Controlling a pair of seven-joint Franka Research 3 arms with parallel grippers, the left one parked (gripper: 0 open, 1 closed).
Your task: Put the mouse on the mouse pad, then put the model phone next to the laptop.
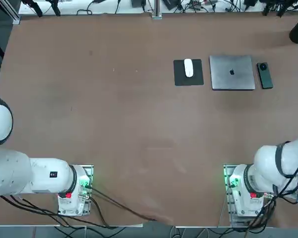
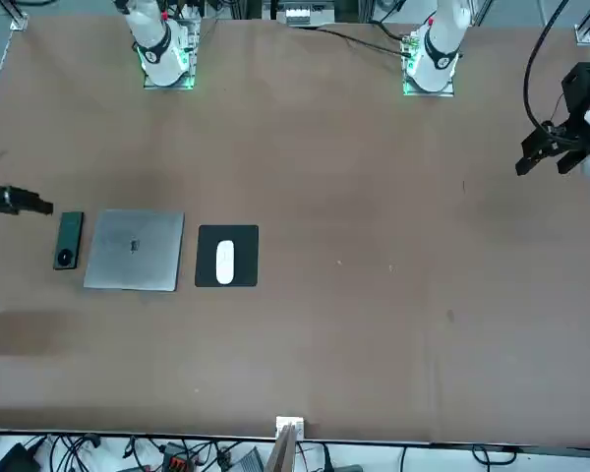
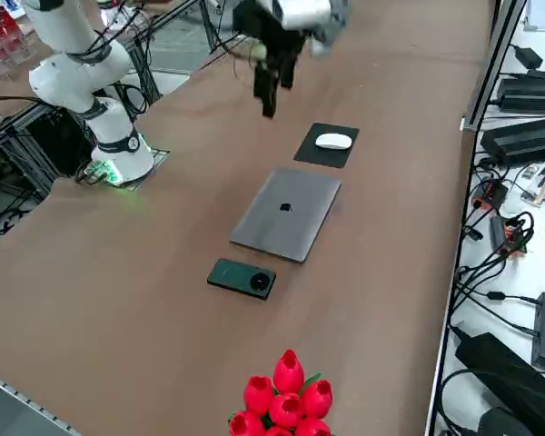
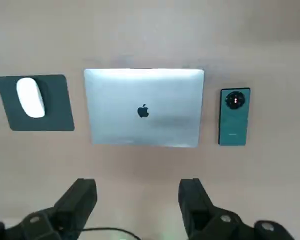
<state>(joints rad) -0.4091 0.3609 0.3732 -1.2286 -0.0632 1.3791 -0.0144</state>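
The white mouse point(image 1: 188, 68) lies on the black mouse pad point(image 1: 181, 79), which sits just left of the closed silver-grey laptop point(image 1: 232, 72). On the laptop's other side, a small gap away, the dark teal model phone point(image 1: 264, 75) lies flat with its camera ring at the far end. My right gripper point(image 3: 270, 102) hangs well above the table, on the robot's side of this row, and touches nothing. In the wrist view the gripper point(image 4: 138, 200) is open and empty, with the mouse point(image 4: 30, 97), laptop point(image 4: 144, 107) and phone point(image 4: 234, 116) all lying beyond the fingers point(image 4: 85, 197).
A bunch of red artificial tulips point(image 3: 286, 395) stands near the table's right-hand edge, beyond the phone point(image 3: 241, 277). Cables and power bricks point(image 3: 527, 136) lie off the far edge of the table. The parked left arm's gripper point(image 2: 560, 147) hovers over the opposite side.
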